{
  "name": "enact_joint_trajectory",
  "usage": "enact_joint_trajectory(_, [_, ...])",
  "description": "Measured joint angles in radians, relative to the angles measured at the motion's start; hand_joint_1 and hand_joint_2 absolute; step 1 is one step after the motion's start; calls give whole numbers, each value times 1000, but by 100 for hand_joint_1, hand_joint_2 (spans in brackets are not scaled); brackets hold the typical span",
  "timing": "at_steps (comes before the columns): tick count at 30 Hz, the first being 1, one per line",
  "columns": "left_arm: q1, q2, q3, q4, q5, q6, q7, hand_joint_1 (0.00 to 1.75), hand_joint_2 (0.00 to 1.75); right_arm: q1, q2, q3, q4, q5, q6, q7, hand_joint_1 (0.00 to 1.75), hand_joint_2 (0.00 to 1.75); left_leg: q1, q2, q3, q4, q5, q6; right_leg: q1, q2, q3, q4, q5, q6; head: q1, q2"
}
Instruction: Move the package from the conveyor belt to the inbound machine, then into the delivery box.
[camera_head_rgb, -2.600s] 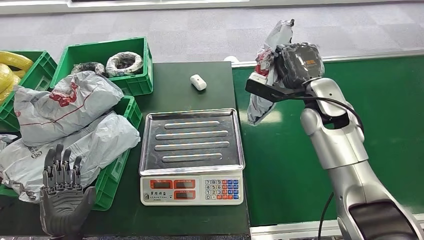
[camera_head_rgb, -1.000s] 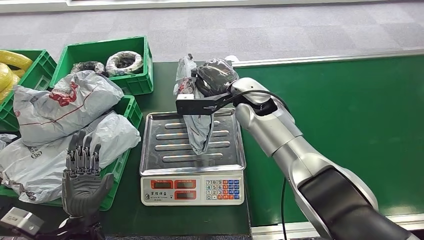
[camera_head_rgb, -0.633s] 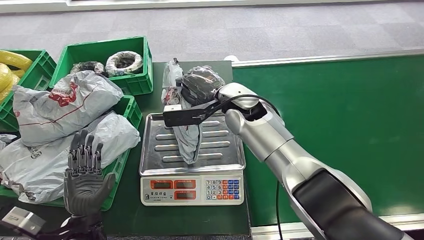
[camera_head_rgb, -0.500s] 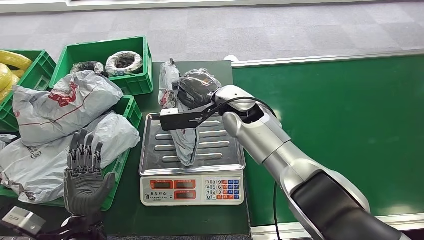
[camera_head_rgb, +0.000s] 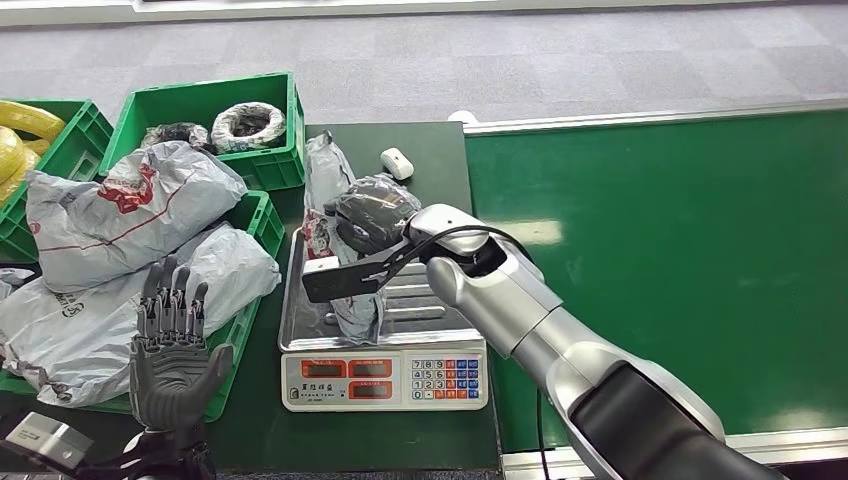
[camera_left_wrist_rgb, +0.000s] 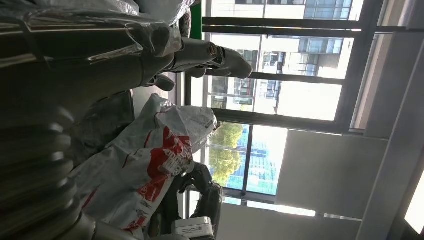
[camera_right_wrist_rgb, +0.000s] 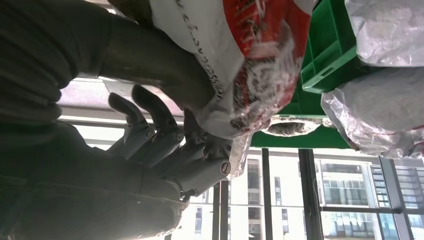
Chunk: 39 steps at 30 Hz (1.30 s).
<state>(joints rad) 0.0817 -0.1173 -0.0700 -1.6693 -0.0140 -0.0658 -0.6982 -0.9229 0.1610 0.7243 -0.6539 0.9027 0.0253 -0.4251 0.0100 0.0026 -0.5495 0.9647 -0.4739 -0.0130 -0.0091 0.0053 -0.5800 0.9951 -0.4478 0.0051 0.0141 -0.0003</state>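
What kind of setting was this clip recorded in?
Most likely a parcel sorting or logistics station: a green conveyor belt, an electronic weighing scale beside it, and green crates piled with grey mailer bags.

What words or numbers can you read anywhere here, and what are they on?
Number keys on the scale's keypad: digits are there, too small to read for sure.
Red displays on the scale: no digits legible.
Red print on the package held by the right hand: blurred, unreadable.
Red marking on the grey bag in the green crate: a logo, not legible.
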Motion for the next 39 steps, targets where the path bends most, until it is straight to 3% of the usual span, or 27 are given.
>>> enact_joint_trajectory(1, [0,-1,0,0,-1,1,0,0,175,5,1,4,5,1,-9,2,0,175,0,0,0,0,0,0,0,0,0,0,0,0,0,0])
enact_joint_trajectory(5, [3,-1,1,0,-3,10,0,0,175,21,5,18,25,6,-48,16,0,0,0,0,0,0,0,0,0,0,0,0,0,0,0,0])
enact_joint_trajectory(13, [14,-1,1,-1,-3,23,0,0,175,26,0,24,39,60,-122,102,0,0,0,0,0,0,0,0,0,0,0,0,0,0,0,0])
enact_joint_trajectory(20, [24,-1,1,-1,-16,34,0,0,175,54,-55,5,-43,149,-181,170,0,0,0,0,0,0,0,0,0,0,0,0,0,0,0,0])
enact_joint_trajectory(29, [43,-2,2,-1,-31,54,0,0,175,216,-203,-168,-526,390,-417,291,0,0,0,-2,0,0,-1,0,0,-2,0,-1,0,0,0,0])
enact_joint_trajectory(34, [52,-3,3,-1,-53,87,0,0,175,323,-270,-269,-749,407,-467,301,0,0,0,-2,0,0,-1,0,0,-2,0,-1,-1,0,0,0])
enact_joint_trajectory(39, [57,-2,12,-12,-149,206,0,0,175,506,-318,-357,-928,365,-580,293,0,0,0,-5,0,0,-1,0,0,-5,1,-1,-1,0,0,0])
